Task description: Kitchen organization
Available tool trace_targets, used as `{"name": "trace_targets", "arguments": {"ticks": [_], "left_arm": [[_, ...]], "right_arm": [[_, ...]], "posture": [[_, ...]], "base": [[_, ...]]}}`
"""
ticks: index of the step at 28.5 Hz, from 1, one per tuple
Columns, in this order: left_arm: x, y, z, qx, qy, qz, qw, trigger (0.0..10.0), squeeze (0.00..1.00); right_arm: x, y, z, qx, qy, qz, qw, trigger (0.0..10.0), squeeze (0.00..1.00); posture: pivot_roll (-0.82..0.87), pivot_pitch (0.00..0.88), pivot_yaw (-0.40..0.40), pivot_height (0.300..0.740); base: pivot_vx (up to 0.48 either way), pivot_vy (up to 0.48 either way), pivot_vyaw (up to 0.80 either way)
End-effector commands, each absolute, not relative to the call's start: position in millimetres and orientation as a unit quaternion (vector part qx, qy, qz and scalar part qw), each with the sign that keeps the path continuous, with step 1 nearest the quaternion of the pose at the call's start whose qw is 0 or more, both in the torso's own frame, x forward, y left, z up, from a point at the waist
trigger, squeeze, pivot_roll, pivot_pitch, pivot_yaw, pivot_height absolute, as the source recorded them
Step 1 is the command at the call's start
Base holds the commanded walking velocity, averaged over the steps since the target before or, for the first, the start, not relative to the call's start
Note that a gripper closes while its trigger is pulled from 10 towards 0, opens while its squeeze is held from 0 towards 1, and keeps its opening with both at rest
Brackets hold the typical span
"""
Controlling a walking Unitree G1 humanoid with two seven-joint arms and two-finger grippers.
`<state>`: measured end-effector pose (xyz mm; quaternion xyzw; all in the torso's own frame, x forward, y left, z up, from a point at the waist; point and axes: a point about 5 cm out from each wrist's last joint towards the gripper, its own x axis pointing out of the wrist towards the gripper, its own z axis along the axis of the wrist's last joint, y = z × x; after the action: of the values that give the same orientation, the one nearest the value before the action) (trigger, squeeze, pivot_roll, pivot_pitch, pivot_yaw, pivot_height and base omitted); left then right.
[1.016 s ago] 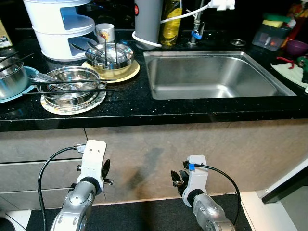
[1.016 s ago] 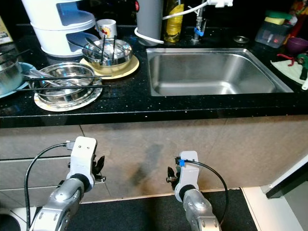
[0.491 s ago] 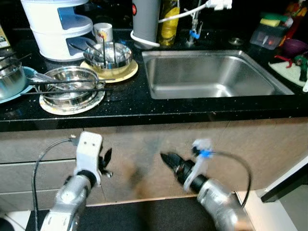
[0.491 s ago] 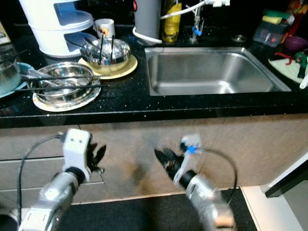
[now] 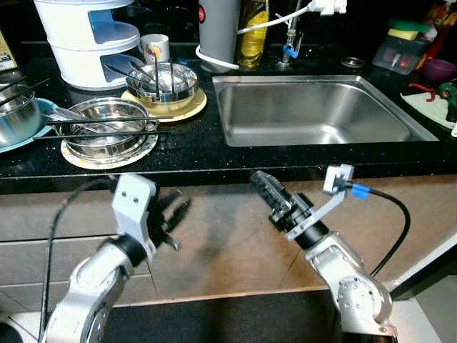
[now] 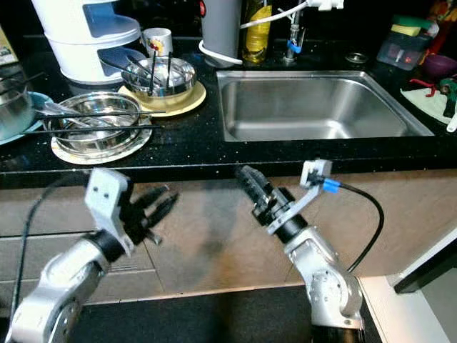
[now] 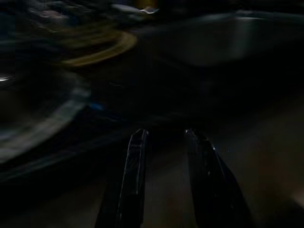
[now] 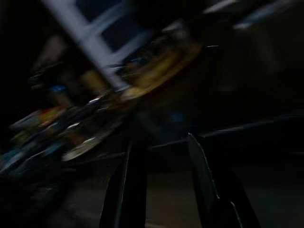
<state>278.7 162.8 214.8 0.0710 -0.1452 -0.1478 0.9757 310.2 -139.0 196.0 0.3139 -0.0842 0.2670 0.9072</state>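
Both grippers are raised in front of the black counter (image 5: 214, 153), below its edge, holding nothing. The right gripper (image 5: 258, 181), fingers parted as far as its dark wrist view shows, points up just under the sink (image 5: 314, 111). The left gripper (image 5: 178, 207), fingers spread, sits beneath the steel bowl with chopsticks (image 5: 107, 128) left of the sink.
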Motion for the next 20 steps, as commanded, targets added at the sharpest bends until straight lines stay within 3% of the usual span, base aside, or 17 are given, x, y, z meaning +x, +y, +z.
{"name": "trace_targets", "arguments": {"ticks": [1, 10, 11, 14, 18, 20], "left_arm": [[281.0, 168.6, 215.8, 0.118, -0.155, -0.112, 0.974, 10.0, 0.0], [277.9, 149.2, 248.1, 0.254, -0.241, -0.124, 0.928, 10.0, 0.0], [277.5, 145.2, 250.9, 0.272, -0.252, -0.135, 0.919, 10.0, 1.0], [276.7, 140.7, 254.9, 0.31, -0.27, -0.142, 0.901, 10.0, 1.0], [282.1, 139.4, 260.4, 0.456, -0.286, -0.107, 0.836, 10.0, 1.0], [282.1, 139.4, 260.4, 0.456, -0.286, -0.107, 0.836, 10.0, 1.0]], "right_arm": [[313.1, -146.5, 190.5, 0.323, -0.08, 0.229, 0.915, 10.0, 0.0], [312.4, -143.4, 192.4, 0.344, -0.077, 0.231, 0.907, 10.0, 0.0], [312.9, -143.0, 192.1, 0.345, -0.076, 0.229, 0.907, 10.0, 0.0], [313.5, -142.2, 191.1, 0.345, -0.073, 0.227, 0.908, 10.0, 0.0], [313.7, -140.4, 187.4, 0.348, -0.064, 0.224, 0.908, 10.0, 0.0], [313.7, -140.4, 187.4, 0.348, -0.064, 0.224, 0.908, 10.0, 0.0]], "posture": [[-0.08, 0.151, -0.048, 0.74], [-0.08, 0.153, -0.051, 0.74], [-0.08, 0.153, -0.051, 0.74], [-0.08, 0.153, -0.051, 0.74], [-0.08, 0.155, -0.05, 0.74], [-0.08, 0.155, -0.05, 0.74]], "base": [[0.0, 0.0, 0.0], [0.0, 0.0, 0.0], [0.0, 0.0, 0.0], [0.0, 0.0, 0.0], [0.0, 0.0, 0.0], [0.0, 0.0, 0.0]]}}
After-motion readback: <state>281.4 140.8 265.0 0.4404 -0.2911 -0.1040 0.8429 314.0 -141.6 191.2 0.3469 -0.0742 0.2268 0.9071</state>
